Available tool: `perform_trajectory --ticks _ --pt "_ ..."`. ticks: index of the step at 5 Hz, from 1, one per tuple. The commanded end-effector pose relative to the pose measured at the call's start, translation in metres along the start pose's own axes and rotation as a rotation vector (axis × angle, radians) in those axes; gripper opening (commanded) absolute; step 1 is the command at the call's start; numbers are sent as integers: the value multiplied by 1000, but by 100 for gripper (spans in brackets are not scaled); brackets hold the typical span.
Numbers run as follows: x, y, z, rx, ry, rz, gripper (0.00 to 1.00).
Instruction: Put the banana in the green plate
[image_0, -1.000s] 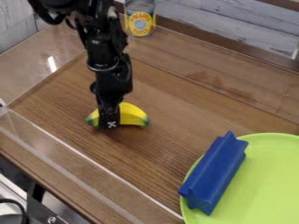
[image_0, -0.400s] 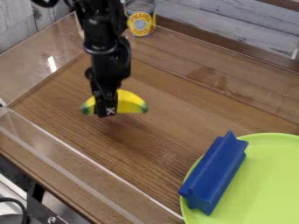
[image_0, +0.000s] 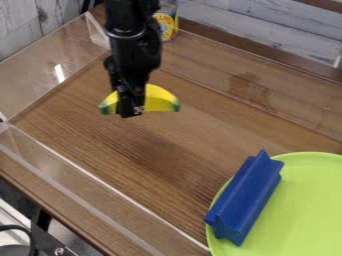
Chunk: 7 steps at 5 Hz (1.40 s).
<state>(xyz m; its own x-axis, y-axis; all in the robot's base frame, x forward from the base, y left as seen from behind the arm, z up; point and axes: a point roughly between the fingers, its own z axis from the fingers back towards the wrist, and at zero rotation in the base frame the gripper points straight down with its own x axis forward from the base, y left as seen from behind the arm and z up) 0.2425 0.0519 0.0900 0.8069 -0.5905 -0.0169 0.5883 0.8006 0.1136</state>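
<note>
The small yellow banana (image_0: 154, 100) with dark green tips hangs above the wooden table, clear of its surface. My gripper (image_0: 130, 107) points straight down and is shut on the banana near its middle. The black arm rises from it toward the top of the view. The large lime-green plate (image_0: 310, 205) lies at the bottom right corner, partly cut off by the frame edge and well to the right of the gripper.
A long blue ridged block (image_0: 245, 196) rests on the left part of the plate. A yellow can (image_0: 163, 24) stands at the back behind the arm. A clear plastic wall (image_0: 54, 175) runs along the table's left and front edges.
The gripper has lifted the banana off the table and carried it up and slightly right. The plate and blue block have not moved.
</note>
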Motion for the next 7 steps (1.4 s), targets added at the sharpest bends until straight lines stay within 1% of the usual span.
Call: perform_trajectory --ticks 1,3,4,6,7 --pt "18 -8 24 56 -57 6 0" --pt "49 -54 42 69 -91 -8 0" --pt "62 -78 48 69 -107 -14 0" --pt "79 -125 59 62 -149 -20 0" --pt "82 -140 63 66 -172 10 0"
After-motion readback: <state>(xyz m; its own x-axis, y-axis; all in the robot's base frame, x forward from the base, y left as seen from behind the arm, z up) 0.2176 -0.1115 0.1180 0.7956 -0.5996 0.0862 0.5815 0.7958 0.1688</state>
